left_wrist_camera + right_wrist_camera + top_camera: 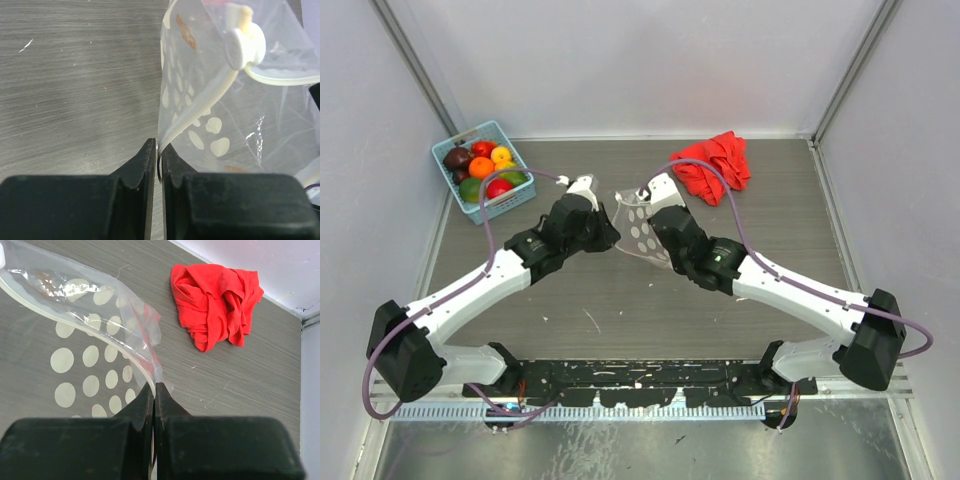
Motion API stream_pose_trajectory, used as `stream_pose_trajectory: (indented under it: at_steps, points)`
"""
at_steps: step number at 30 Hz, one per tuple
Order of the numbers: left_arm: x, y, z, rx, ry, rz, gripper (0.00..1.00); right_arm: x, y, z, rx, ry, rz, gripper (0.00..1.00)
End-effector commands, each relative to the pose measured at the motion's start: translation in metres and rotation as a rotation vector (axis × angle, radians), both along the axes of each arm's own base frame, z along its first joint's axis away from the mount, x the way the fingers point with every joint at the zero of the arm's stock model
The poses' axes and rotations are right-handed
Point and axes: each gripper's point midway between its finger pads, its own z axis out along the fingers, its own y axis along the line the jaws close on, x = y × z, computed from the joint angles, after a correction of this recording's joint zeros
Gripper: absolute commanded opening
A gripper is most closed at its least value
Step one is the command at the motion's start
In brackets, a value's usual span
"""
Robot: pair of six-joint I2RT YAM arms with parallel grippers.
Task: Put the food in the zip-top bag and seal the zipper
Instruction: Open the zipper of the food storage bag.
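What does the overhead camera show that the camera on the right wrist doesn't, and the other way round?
Only overhead: the light blue basket of toy fruits in the table's far left corner, and the left arm. Only the right wrist: a close look at the right end effector, its jaws shut on the edge of the zip-top bag. Both: the bag itself, the red cloth and the wood-grain tabletop.

- red cloth (712,165): crumpled heap lying on the table, far right, near the back wall
- light blue plastic basket (510,206): far left corner, well apart from the cloth
- table (620,300): grey wood-grain top, small white scuffs
- walls (650,60): plain, pale
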Motion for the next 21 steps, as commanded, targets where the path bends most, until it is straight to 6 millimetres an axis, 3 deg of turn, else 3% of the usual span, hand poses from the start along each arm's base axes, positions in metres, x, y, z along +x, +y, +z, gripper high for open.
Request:
stream_pose_trajectory:
  at_steps: [1,10,21]
  points:
    - [0.013,-0.009,0.037,-0.094,-0.080,-0.004,0.18,0.009,0.004,0.021,0.042,-0.042,-0.029,0.00]
    - [0.011,0.007,0.056,-0.180,-0.072,-0.001,0.47,0.016,0.008,0.003,-0.003,-0.010,-0.068,0.00]
    - [0.032,0.106,0.053,-0.121,-0.055,0.228,0.73,0.024,0.010,-0.010,-0.016,0.013,-0.060,0.00]
